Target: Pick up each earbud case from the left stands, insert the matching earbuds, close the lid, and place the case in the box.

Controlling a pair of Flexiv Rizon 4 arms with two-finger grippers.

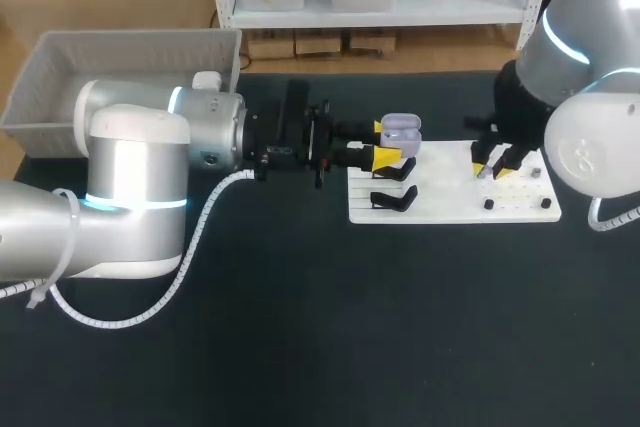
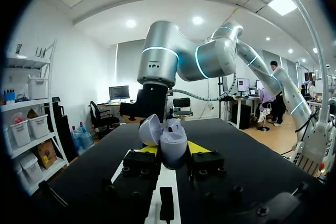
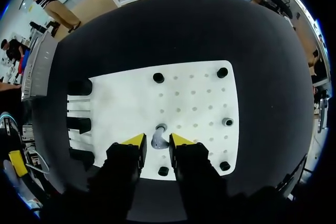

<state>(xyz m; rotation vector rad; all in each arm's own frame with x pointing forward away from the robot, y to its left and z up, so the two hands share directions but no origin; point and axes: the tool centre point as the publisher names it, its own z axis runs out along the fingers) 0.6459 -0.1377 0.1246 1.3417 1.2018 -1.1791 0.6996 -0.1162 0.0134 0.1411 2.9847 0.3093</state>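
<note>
Yellow-tipped, my left gripper (image 2: 174, 148) clamps the open lavender earbud case (image 2: 167, 134) — white board's (image 1: 450, 209) ten o'clock. Right gripper (image 3: 157, 141) gapes round a grey earbud (image 3: 157, 137).

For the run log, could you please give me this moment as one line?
left claw: shut on case, lid open | right claw: open, above earbud on board

Lavender case (image 1: 400, 128), white board (image 1: 452, 203), grey box (image 1: 120, 55)
</note>
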